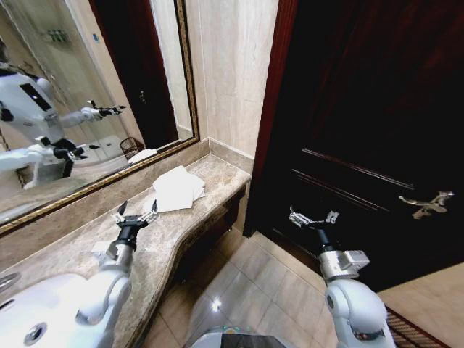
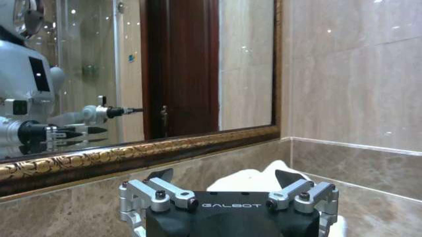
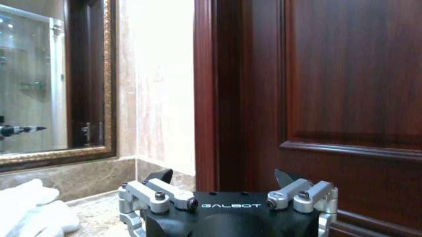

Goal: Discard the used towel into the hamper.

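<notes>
A white folded towel (image 1: pixel 177 188) lies on the marble counter (image 1: pixel 217 174) near the wall corner. My left gripper (image 1: pixel 136 212) hovers open over the counter just short of it. In the left wrist view the towel (image 2: pixel 250 178) sits right beyond the open left gripper (image 2: pixel 224 177). My right gripper (image 1: pixel 313 217) hangs open above the floor in front of the dark door, nothing between its fingers; the towel (image 3: pixel 26 210) appears off to its side. The mirror reflects a small dark wire basket (image 1: pixel 131 148), the hamper; the hamper itself is partly in direct view at the bottom right.
A gold-framed mirror (image 1: pixel 87 87) backs the counter. A white sink (image 1: pixel 43 304) is set in the counter near me. The dark wooden door (image 1: pixel 362 109) with a metal handle (image 1: pixel 428 203) stands on the right. Tiled floor (image 1: pixel 246 283) lies between counter and door.
</notes>
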